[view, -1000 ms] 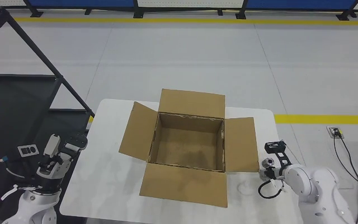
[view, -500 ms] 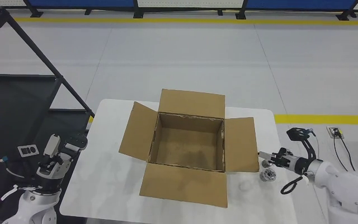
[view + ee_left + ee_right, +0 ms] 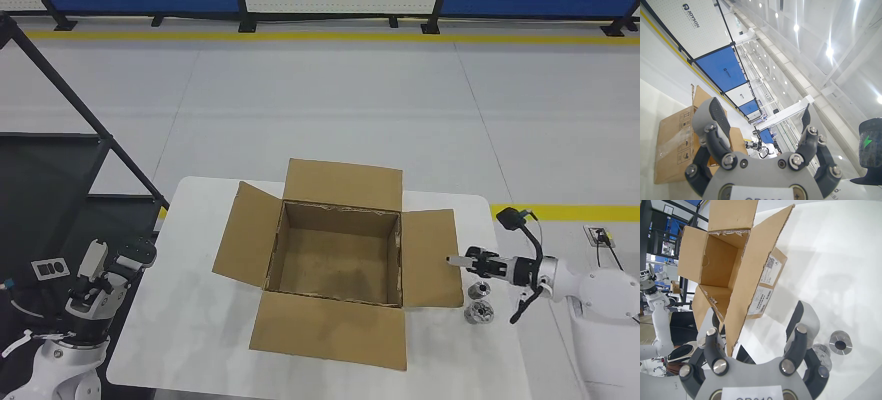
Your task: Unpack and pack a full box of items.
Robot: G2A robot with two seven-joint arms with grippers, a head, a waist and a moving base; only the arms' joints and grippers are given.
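An open, empty cardboard box [image 3: 335, 262] stands in the middle of the white table [image 3: 200, 300], all its flaps spread outward. My right gripper [image 3: 460, 262] hovers over the outer edge of the right-hand flap, open and holding nothing; in its wrist view the right gripper [image 3: 757, 313] looks toward the box [image 3: 719, 262]. Two small metal spools [image 3: 479, 292] [image 3: 478, 313] lie on the table just beside that gripper, also visible as spools [image 3: 841, 345] [image 3: 822, 353]. My left gripper [image 3: 112, 254] is off the table's left side, pointing upward, open; the left gripper [image 3: 761, 111] is empty.
A black frame post [image 3: 90, 120] and a dark platform [image 3: 50, 190] stand left of the table. The box's side wall [image 3: 674, 144] faces the left arm. White table surface lies bare in front of and to the left of the box.
The right arm has swung from the table's front right corner toward the box's right flap. Both metal spools now lie uncovered on the table. The left arm has kept still.
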